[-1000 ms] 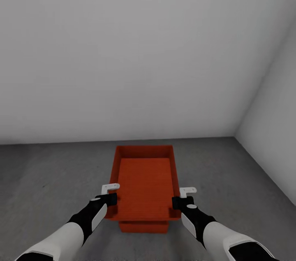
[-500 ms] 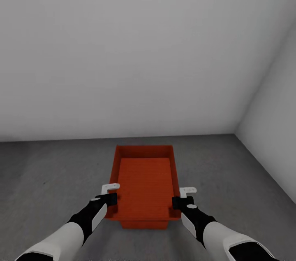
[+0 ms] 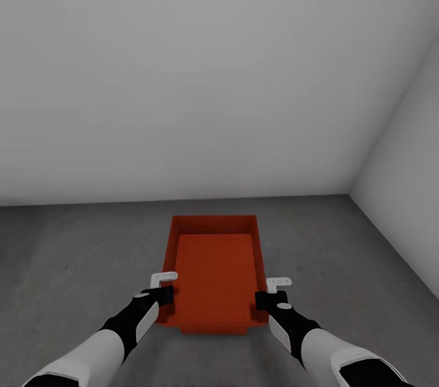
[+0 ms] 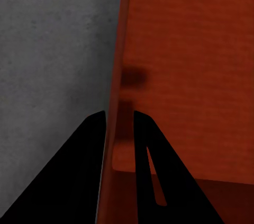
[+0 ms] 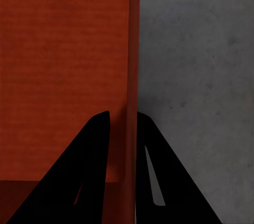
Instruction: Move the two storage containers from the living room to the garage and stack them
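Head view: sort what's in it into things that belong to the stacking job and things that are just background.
Job:
- held storage container, open-topped, red-orange
- second container, a sliver under the held one's near edge
- left gripper and right gripper, each clamped on a side wall
- concrete floor

Background:
- back wall
- side wall

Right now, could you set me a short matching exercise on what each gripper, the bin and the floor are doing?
1. left gripper
2. right gripper
3. red-orange storage container
4. dark grey concrete floor

a. runs to the white wall
b. clamps the bin's left wall
c. held between both arms
d. clamps the bin's right wall

Pairs: 1-b, 2-d, 3-c, 4-a
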Controlling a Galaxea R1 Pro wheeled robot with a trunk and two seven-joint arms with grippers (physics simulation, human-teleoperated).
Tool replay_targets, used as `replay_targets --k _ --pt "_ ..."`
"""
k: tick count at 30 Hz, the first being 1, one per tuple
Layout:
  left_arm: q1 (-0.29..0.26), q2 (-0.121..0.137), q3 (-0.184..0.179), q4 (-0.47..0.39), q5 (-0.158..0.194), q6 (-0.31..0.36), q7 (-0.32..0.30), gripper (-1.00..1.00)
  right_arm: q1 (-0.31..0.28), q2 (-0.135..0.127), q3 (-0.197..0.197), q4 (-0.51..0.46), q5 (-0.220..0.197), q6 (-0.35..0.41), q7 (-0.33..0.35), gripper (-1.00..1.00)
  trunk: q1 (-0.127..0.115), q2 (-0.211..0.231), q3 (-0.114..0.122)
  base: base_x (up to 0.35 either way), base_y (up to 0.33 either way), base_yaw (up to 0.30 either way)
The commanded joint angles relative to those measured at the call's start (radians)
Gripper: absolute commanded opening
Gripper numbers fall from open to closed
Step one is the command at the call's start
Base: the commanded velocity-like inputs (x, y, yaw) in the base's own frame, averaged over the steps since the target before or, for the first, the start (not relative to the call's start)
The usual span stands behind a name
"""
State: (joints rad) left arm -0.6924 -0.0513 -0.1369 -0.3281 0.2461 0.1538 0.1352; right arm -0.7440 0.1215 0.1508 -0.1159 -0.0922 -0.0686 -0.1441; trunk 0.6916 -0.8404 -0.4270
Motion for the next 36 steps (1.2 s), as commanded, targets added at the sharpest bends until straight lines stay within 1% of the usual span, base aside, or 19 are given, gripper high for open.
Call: replay_targets --k 1,13,36 --pt "-0.001 0.001 0.022 -0.017 -0.014 0.004 0.073 -1.00 0.000 0.000 -0.002 0.004 -0.015 -0.005 -0.006 -1.00 0.000 -0.001 -0.003 0.000 0.000 0.000" --pt "-0.001 0.001 0.022 -0.019 -0.014 0.003 0.073 -1.00 0.000 -0.001 -0.002 0.004 -0.014 -0.006 -0.007 -1.00 0.000 -0.001 -0.021 0.000 0.000 0.000" --pt "-0.001 0.001 0.022 -0.021 -0.014 0.003 0.073 -1.00 0.000 0.000 -0.002 0.004 -0.015 -0.003 -0.006 -1.00 0.000 -0.001 -0.022 0.000 0.000 0.000"
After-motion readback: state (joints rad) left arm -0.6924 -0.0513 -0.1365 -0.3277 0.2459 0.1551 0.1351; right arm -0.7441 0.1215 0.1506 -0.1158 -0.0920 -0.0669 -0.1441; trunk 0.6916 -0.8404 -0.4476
